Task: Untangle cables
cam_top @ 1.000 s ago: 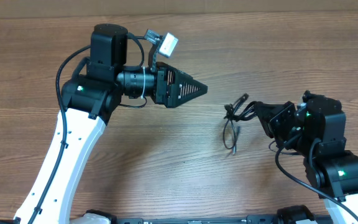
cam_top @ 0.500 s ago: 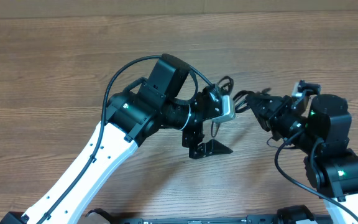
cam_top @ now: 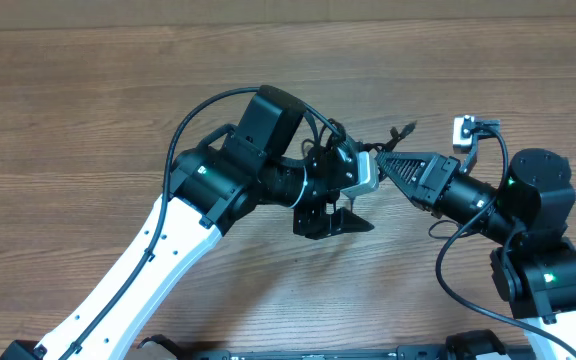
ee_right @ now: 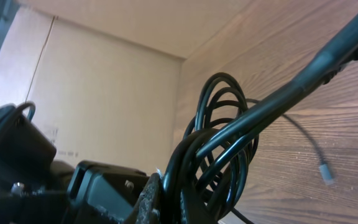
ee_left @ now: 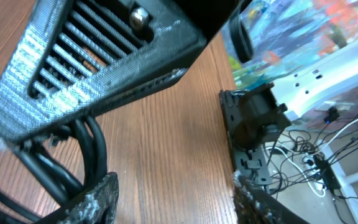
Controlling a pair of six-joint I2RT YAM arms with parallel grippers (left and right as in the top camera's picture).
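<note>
Wood-grain tabletop [cam_top: 88, 90] fills the overhead view, w/ a pale cardboard wall [cam_top: 268, 12] along the top edge. Left arm [cam_top: 138, 270], white w/ black joints, reaches from the lower left of the frame to the ctr. Right arm [cam_top: 538, 270] stands in the lower right corner & points left. The two arm ends meet just right of ctr, very close together.

Left claw [cam_top: 336, 220] sits just below ctr, tipped over on its side. In its wrist view the two fingers [ee_left: 101, 196] at the bottom edge stand apart w/ bare wood btwn them and nothing pinched, so it's released. Black cords run down just beside the finger at lower left; can't tell if they touch it.

Right claw [cam_top: 383, 160] tapers to a point aimed left, tip right beside the left arm's end. It's clenched on the cables [ee_right: 194, 152]: its own view shows thin black loops bunched at the fingertips at bottom ctr, the coil standing up off the tabletop. Overhead, one cord end pokes out toward the upper right, just above the tip.

Silvery plug [ee_right: 325, 174], the smallest bit, ends a single thin cord at lower right of the right wrist view, seen against the wood & apart from the coil.
</note>
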